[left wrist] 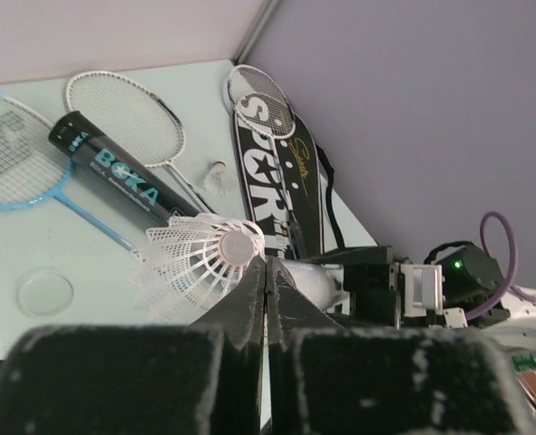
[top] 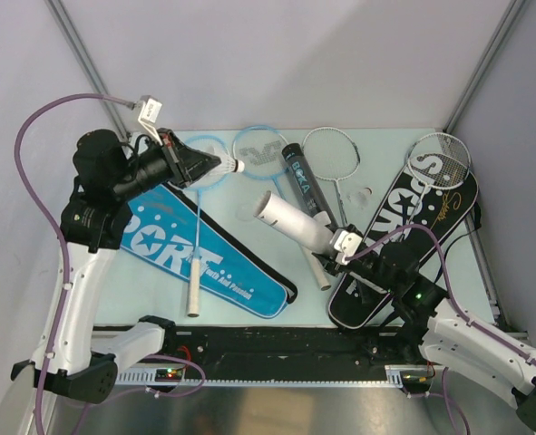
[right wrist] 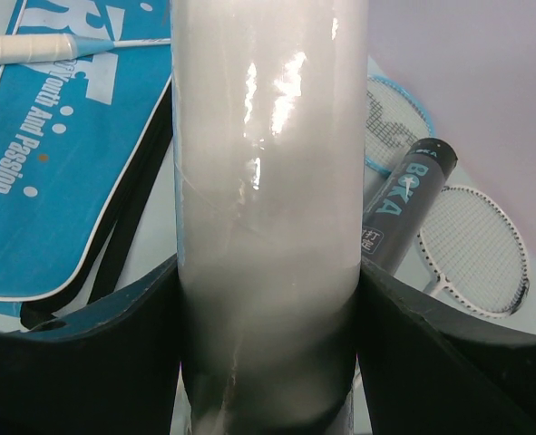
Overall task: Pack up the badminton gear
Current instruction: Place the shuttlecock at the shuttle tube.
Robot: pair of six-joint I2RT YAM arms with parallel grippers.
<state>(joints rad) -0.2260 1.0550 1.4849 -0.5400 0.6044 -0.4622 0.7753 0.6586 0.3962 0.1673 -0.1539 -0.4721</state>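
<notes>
Glossy white tube (right wrist: pixel 268 181) — open-ended, feathery white shuttlecock (left wrist: pixel 199 263)

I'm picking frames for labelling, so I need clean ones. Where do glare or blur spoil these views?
Right wrist: glare streaks run down the white tube, and the right fingers flanking it are dark and soft. Left wrist: the left fingers in the foreground are blurred, the shuttlecock at their tips sharper. Top external: even light, soft shadows, no strong glare on the table.
</notes>
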